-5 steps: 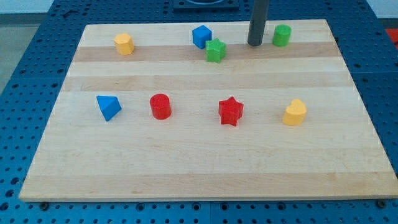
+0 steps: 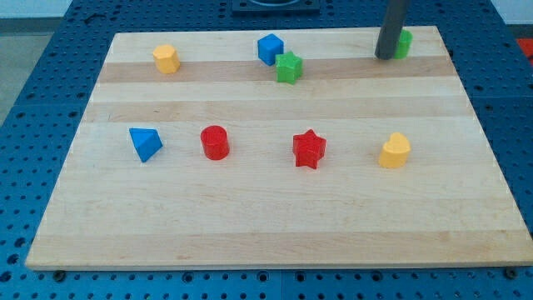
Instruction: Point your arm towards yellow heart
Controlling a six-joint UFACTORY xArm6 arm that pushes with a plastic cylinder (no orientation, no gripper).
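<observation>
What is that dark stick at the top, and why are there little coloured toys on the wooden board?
The stick is the end of a robot arm. It has no hand and holds nothing; its tip slides along the wooden board and pushes blocks. One camera looks down at the board. Right now my tip is at the view's top right, partly covering a green block. The yellow heart it should point at lies below it. Also there: a red star, red cylinder, blue wedge, blue cube, green star and another yellow block.

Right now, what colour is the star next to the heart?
Red. The star sits at the yellow heart's left in the camera view.
</observation>
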